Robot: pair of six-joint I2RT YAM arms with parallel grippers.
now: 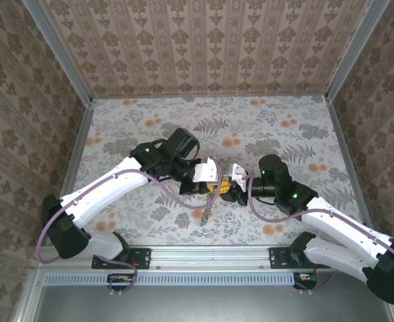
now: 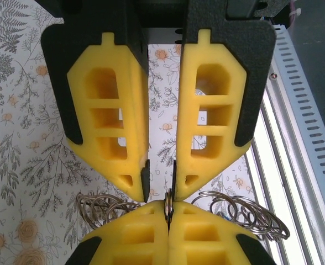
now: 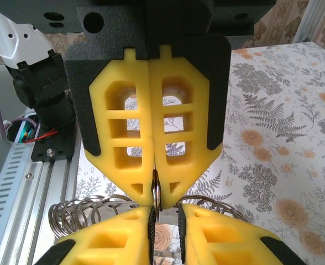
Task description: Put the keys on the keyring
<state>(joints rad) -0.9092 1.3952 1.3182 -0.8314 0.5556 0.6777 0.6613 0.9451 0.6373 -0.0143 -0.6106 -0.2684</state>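
Between the tips of the left pincer (image 3: 154, 192) sits one thin ring of the keyring (image 3: 79, 214). That pincer is squeezed tight on it, and its yellow fingers (image 3: 124, 138) are pressed flat together. On both sides of those tips the keyring spreads out in shiny silver loops, one bunch on each side, high over the flowery table (image 3: 295, 165).

Nose to nose with it is the right pincer (image 2: 160, 187). Its tips almost touch the left pincer's tips. Its yellow fingers are closed down to a thin slit. The same thin ring pokes into that slit, close beside one black tip. Something silvery shows inside the slit, but I cannot tell what it is. The right pincer is not gripping it yet.

Beside the left pincer, a silver rail (image 2: 306, 138) runs along the table edge. From above, the two pincers meet over the middle of the table.
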